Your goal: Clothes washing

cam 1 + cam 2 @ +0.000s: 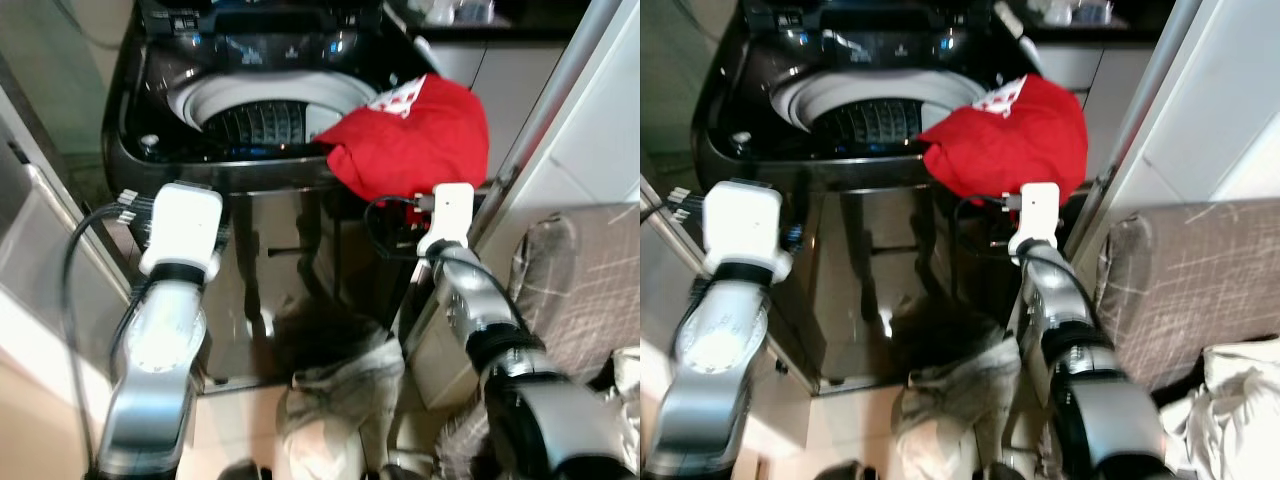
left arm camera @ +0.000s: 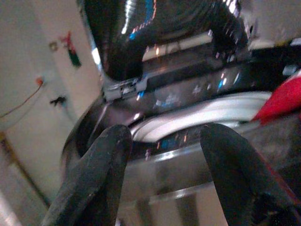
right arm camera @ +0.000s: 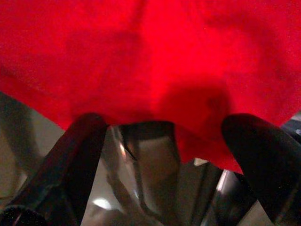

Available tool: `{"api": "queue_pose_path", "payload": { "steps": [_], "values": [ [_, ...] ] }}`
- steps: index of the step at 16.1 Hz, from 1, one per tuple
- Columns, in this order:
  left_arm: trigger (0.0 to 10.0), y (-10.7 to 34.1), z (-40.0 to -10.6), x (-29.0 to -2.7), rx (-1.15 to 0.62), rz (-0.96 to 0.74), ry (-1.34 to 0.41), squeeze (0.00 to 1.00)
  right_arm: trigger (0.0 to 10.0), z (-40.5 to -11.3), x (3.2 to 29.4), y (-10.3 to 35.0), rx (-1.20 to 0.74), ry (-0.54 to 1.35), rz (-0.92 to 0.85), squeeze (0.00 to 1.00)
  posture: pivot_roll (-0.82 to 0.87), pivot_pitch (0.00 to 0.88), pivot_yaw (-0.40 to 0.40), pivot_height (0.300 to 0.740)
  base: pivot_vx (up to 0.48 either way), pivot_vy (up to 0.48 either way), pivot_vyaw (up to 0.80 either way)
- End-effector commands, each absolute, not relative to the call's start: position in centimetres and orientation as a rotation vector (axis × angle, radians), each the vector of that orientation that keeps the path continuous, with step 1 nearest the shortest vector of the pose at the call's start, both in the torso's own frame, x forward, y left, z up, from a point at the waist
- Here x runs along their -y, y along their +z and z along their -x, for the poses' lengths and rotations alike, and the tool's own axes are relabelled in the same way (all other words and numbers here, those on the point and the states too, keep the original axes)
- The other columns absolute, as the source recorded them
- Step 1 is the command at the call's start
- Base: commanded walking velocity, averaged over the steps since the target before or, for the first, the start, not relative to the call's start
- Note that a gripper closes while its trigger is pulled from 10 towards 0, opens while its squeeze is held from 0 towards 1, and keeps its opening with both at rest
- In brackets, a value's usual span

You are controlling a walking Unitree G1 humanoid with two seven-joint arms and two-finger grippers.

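Head views: red garment (image 1: pixel 415 140) drapes over the washing machine (image 1: pixel 250 190) rim's right corner, directly ahead of and above the right gripper (image 3: pixel 162 136), the nearer arm.

Right wrist: fingers spread, empty, beneath the cloth's hem.

Left wrist: left gripper (image 2: pixel 162 155) spread, empty, facing the drum (image 2: pixel 202 115).

No text can be read. The white print on the crumpled red cloth garment (image 1: pixel 415 135) is too small to make out.
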State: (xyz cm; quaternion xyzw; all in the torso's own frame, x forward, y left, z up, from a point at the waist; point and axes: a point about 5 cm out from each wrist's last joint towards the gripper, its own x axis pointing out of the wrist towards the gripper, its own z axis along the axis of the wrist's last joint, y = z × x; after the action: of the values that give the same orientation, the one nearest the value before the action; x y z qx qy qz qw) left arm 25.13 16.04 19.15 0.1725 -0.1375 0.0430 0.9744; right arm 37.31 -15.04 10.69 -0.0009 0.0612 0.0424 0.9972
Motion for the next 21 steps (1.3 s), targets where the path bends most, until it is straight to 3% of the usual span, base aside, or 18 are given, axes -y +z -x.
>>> {"api": "queue_pose_path", "payload": {
  "steps": [1,7,12,16,19,21],
  "values": [
    [10.0,19.4,-24.5,-16.3,0.269,-0.371,0.089,0.0,10.0,-37.6,15.4,11.0,-0.125,0.061,0.002,0.0,0.15,0.161,-0.026,0.731,0.0,0.0,0.0],
    [10.0,19.1,-21.8,-17.1,0.212,-0.379,0.141,0.0,10.0,-39.3,15.1,13.5,-0.127,0.015,0.073,0.0,0.21,0.22,-0.047,0.731,0.0,0.0,0.0],
    [10.0,18.9,-22.0,-16.2,0.189,-0.342,0.136,0.0,10.0,-40.8,11.6,17.6,-0.009,0.111,0.174,0.0,0.18,0.2,-0.056,0.731,0.0,0.0,0.0],
    [10.0,19.0,-22.9,-15.8,0.204,-0.326,0.136,0.0,10.0,-41.0,5.5,25.4,0.324,0.344,0.222,0.0,0.15,0.167,-0.068,0.731,0.0,0.0,0.0],
    [10.0,19.2,-24.0,-15.5,0.23,-0.308,0.144,0.0,10.0,-40.1,3.0,29.7,0.517,0.46,0.215,0.0,0.14,0.128,-0.084,0.731,0.0,0.0,0.0],
    [10.0,19.1,-24.5,-15.3,0.239,-0.299,0.143,0.0,10.0,-39.8,2.4,29.7,0.533,0.509,0.211,0.0,0.13,0.113,-0.087,0.731,0.0,0.0,0.0]
  ]
}}
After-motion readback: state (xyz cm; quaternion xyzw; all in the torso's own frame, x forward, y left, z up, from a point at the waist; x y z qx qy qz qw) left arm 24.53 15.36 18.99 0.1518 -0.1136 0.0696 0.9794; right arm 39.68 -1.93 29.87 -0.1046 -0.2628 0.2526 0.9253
